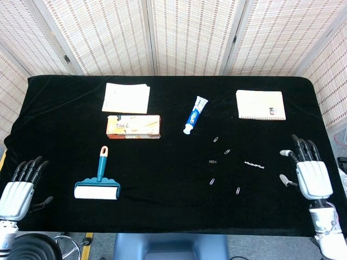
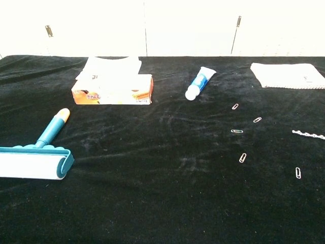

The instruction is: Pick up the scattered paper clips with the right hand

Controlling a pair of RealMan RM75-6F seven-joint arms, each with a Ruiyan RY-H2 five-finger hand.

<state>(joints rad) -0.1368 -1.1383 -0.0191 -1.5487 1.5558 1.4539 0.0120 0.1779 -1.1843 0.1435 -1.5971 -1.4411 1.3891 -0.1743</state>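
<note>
Task barely started: small silver wire paper clips (image 1: 226, 152) all loose on black cloth table (image 1: 162, 179), below-right of blue-white tube (image 1: 194, 114). Right hand (image 1: 310, 176) empty, fingers spread, right of clips. Chained strip (image 1: 254, 164) probably clips too.

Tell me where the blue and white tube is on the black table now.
In the head view, the blue and white tube lies near the table's middle, toward the back, between the orange carton on its left and the cream notebook on its right.
</note>
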